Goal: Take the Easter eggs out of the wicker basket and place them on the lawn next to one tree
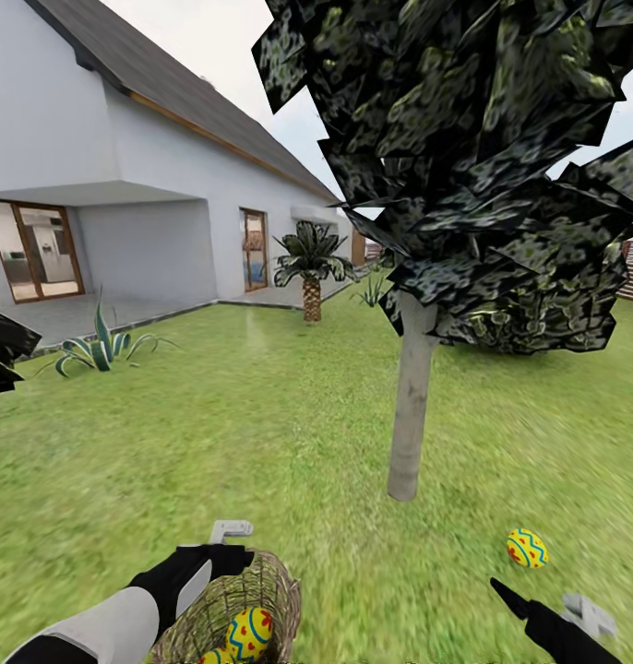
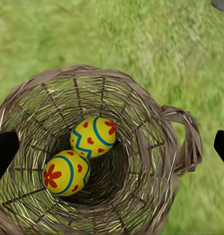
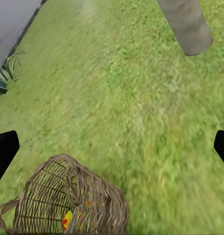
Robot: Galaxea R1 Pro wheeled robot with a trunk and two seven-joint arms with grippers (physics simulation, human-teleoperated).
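Two yellow Easter eggs [image 2: 93, 137] [image 2: 66, 172] with blue lines and red marks lie side by side at the bottom of the wicker basket [image 2: 156, 147]. My left gripper [image 2: 112, 151] hangs open straight above the basket's mouth, holding nothing. In the head view the basket [image 1: 270, 590] sits on the lawn [image 1: 261, 443] at the bottom left, under my left arm. A third egg [image 1: 526, 548] lies on the grass, right of the pale grey trunk of the tree [image 1: 412, 406]. My right gripper [image 3: 112, 149] is open and empty over bare grass, right of the basket [image 3: 48, 205] and the trunk [image 3: 187, 24].
The white house [image 1: 123, 184] with a paved patio [image 1: 86, 314] stands at the left. A spiky striped plant [image 1: 100, 349] grows at the patio's edge, and a short palm [image 1: 311, 267] stands farther back. A dark shrub [image 1: 529, 323] sits behind the tree. Open grass surrounds the trunk.
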